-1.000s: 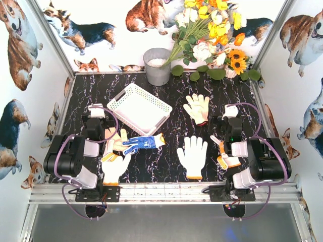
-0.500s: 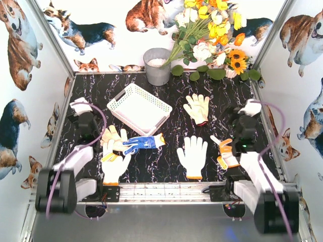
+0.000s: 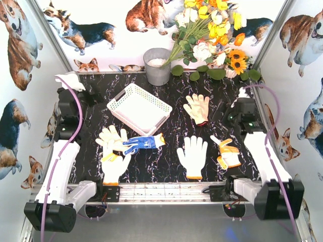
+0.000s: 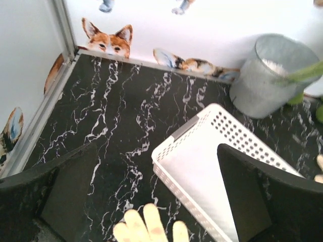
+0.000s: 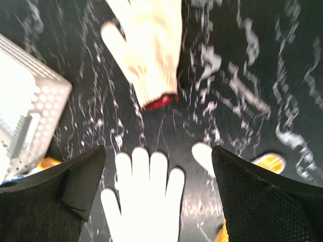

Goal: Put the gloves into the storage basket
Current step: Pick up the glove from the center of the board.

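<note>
Several gloves lie on the black marble table. A cream glove with a red cuff (image 3: 198, 108) (image 5: 149, 50) is right of the white storage basket (image 3: 140, 107) (image 4: 202, 166) (image 5: 25, 101). Nearer lie a white glove (image 3: 193, 156) (image 5: 144, 201), an orange-trimmed glove (image 3: 227, 154) (image 5: 270, 161), a blue-dotted glove (image 3: 144, 142), a cream glove (image 3: 111, 138) (image 4: 146, 227) and another white one (image 3: 115, 169). My left gripper (image 3: 83, 98) (image 4: 156, 148) hangs open left of the basket, holding nothing. My right gripper (image 3: 224, 115) (image 5: 157, 151) is open to the right of the red-cuffed glove, also holding nothing.
A grey metal bucket (image 3: 157, 65) (image 4: 267, 75) stands behind the basket at the back wall. A bunch of flowers (image 3: 212, 40) fills the back right corner. Corgi-print walls close in the table on three sides.
Both arms have unfolded from low near the front gloves and reached up: the left back to the far left side, the right beside the red-cuffed glove. Both grippers stayed open.
</note>
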Controlling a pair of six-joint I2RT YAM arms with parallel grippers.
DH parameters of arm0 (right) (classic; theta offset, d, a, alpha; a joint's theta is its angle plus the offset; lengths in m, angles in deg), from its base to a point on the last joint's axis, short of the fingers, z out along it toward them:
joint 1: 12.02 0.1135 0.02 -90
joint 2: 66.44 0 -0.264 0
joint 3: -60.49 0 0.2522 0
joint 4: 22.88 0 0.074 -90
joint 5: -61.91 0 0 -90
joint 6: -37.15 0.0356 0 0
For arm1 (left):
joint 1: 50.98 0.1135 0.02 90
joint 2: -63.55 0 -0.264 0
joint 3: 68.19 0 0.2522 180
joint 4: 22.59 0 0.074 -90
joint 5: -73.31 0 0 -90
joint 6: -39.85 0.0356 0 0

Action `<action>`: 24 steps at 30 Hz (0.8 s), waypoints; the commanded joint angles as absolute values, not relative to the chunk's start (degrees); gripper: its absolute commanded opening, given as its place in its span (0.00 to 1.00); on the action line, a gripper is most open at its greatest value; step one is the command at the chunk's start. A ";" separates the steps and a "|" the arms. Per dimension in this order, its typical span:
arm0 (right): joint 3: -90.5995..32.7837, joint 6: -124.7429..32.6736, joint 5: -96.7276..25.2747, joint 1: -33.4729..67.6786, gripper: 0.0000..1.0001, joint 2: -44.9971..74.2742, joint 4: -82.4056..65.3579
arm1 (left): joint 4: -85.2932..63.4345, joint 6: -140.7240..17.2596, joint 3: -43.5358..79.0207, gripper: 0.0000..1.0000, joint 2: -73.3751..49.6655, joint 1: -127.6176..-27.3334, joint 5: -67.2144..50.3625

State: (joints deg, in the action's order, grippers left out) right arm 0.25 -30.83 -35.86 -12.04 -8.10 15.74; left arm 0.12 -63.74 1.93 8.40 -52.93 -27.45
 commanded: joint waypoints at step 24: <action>-9.85 -19.62 -47.91 -15.00 0.55 26.69 9.05 | 2.88 -59.56 -5.80 1.00 10.01 -53.16 -20.16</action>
